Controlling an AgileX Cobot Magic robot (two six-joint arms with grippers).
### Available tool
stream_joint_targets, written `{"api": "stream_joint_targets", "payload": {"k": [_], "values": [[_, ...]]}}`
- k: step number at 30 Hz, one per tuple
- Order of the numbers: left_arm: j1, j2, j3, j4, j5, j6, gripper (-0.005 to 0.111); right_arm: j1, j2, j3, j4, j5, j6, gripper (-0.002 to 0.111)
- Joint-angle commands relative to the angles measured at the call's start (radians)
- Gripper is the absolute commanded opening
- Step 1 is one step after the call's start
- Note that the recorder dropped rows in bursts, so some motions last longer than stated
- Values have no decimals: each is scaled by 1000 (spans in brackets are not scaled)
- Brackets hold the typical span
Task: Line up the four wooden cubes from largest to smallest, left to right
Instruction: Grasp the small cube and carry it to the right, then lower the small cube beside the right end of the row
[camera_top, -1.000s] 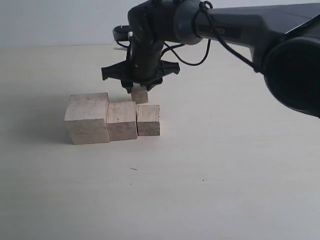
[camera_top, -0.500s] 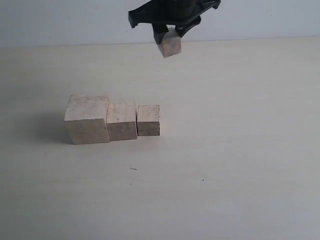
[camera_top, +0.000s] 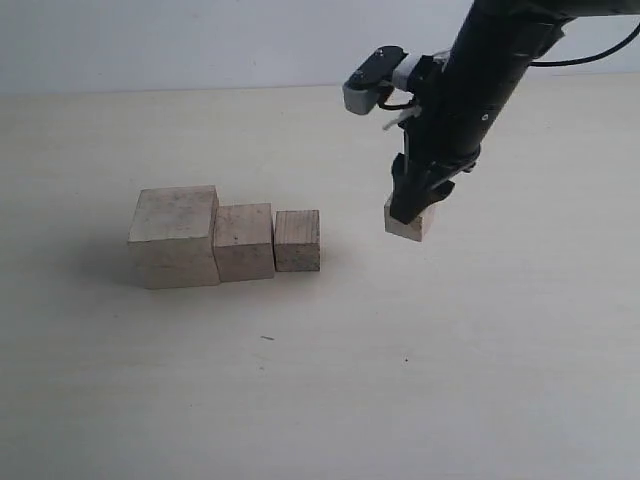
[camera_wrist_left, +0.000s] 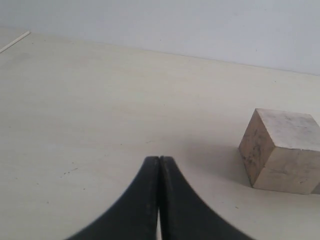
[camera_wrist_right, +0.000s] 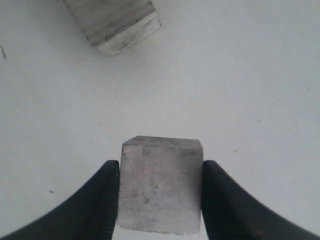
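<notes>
Firmly the right gripper (camera_top: 410, 207) clamps the smallest cube (camera_top: 406, 229): pale, grainy, equal-sided, turned askew, held up above the table (camera_top: 480, 380), apart to the right of 3 touching cubes (camera_top: 225, 240), largest leftmost. The left gripper (camera_wrist_left: 159, 167) is pressed closed, empty.

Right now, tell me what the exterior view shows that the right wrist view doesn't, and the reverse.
Only the exterior view shows the full row: the big block, medium block and small block touch side by side, largest on the left. It also shows the right arm reaching down. Only the right wrist view shows the fingers pressed against two opposite sides of the tiniest block. Both show that tiniest block gripped in the right hand, apart from the row, over the table.
</notes>
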Motion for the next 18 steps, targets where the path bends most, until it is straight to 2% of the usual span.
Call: {"api": "stream_joint_targets", "payload": {"k": [1,4,8,13,18], "values": [[-5,-6,0,0,-6,0,0,-17,-13,14,13,-80,-200,0],[-5,-6,0,0,-6,0,0,-12,-13,14,78,-135,-254,0],[-5,-6,0,0,-6,0,0,-12,2,14,148,-130,-470,0],[-5,-6,0,0,-6,0,0,-12,53,14,163,-124,-546,0],[-5,-6,0,0,-6,0,0,-12,114,14,266,-123,-660,0]]}}
